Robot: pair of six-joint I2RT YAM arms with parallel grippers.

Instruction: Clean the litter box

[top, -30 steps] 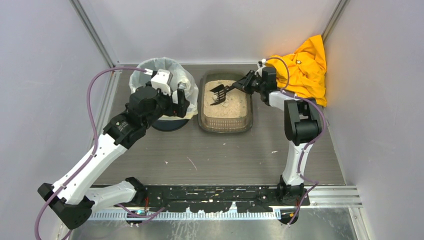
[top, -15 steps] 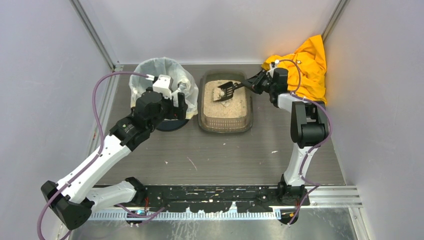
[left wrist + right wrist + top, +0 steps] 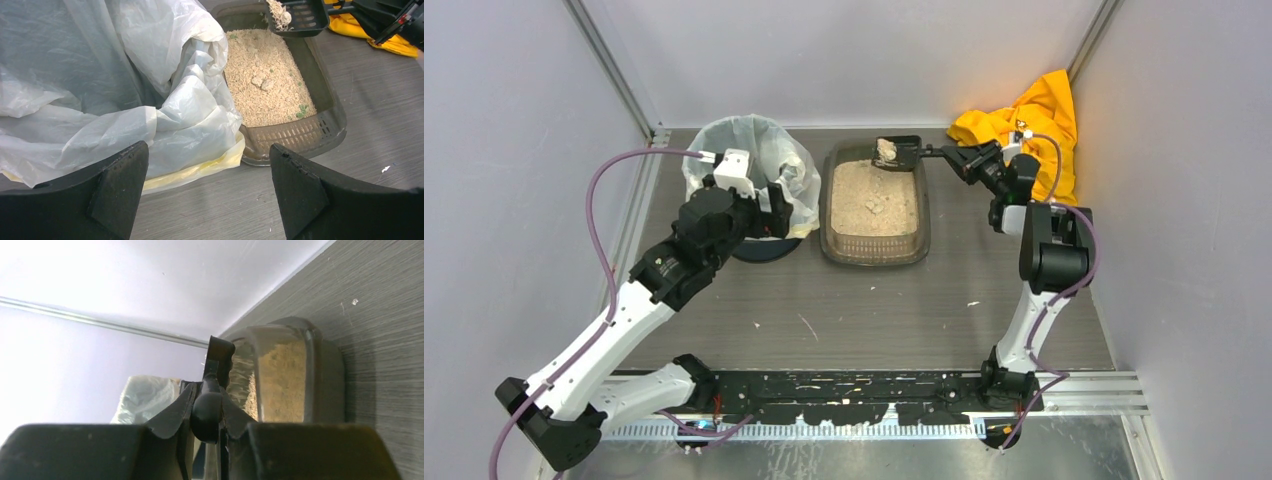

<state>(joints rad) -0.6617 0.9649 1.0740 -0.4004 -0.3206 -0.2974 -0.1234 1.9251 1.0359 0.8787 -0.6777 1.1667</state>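
Brown-grey litter box [image 3: 874, 245] holds beige granules.

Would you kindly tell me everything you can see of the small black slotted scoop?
The small black slotted plastic scoop is a shallow rectangular pan on a thin handle. The right claw is shut on that handle, holding it level over the far end of the brown-grey litter tray. It carries a pale clump and loose granules.

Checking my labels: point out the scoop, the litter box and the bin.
scoop [image 3: 909, 152], top view, on its black head
litter box [image 3: 874, 250], top view, on its near wall
bin [image 3: 759, 128], top view, on the bag liner's far rim
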